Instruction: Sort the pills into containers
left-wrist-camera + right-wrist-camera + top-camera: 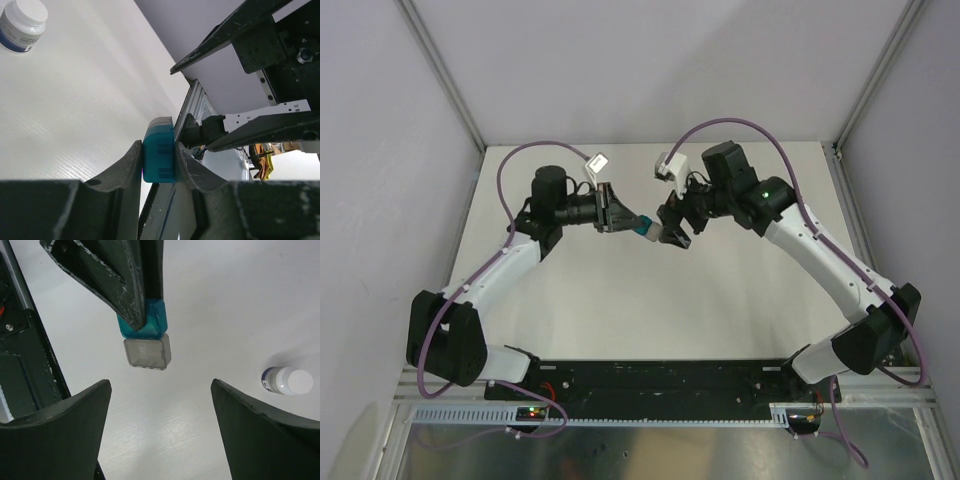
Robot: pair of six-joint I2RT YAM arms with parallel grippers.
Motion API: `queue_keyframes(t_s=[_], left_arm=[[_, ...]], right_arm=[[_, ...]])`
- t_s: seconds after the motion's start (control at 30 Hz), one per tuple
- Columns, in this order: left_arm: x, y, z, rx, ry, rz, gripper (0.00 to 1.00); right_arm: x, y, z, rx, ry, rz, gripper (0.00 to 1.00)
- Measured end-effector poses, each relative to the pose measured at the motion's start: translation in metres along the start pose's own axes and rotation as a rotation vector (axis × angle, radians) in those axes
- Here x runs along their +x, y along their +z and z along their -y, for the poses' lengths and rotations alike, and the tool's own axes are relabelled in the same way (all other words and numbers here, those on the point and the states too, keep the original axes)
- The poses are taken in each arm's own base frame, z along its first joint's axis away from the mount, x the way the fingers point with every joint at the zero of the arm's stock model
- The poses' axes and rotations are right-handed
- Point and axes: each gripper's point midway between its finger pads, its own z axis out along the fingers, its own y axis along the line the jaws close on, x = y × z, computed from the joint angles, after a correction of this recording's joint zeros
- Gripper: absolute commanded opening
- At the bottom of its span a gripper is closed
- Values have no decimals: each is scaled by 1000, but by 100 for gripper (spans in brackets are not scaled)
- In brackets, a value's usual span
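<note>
Containers [145, 339]: grey end points at R tool [159, 385].

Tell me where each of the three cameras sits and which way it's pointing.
Top external: above and behind the arms, looking down on the table; both arms show, bases at the bottom.
Left wrist: on the left arm, looking along the left gripper, clamped on the containers by the teal compartment; the right arm shows beyond.
Right wrist: on the right arm, looking down past the open right gripper at the containers in the left gripper.
Shared: both wrist views show the containers and the white bottle.
</note>
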Motion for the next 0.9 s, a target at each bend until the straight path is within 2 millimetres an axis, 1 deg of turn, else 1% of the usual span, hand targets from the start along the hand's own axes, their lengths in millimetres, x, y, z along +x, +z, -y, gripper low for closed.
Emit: queue_keyframes(t_s=[0.13,0.37,0.6,0.7,0.8,0.9], left_arm=[[-1,0,1,1,-11,4,0],[-2,0,2,1,-37,6,0],[-3,0,5,7,-59,11,0],[-4,1,7,11,-68,13,0],[-4,2,8,15,-72,12,0],[-4,2,9,17,-83,13,0]], right_arm=[[0,-3,3,-16,32,12,83],[-3,-1,-6,-59,29,24,81],[1,14,-11,-74,21,-2,80],[6,23,-12,-69,15,-27,76],[8,29,-14,-57,1,-45,67],[7,32,-16,-33,-28,-52,61]])
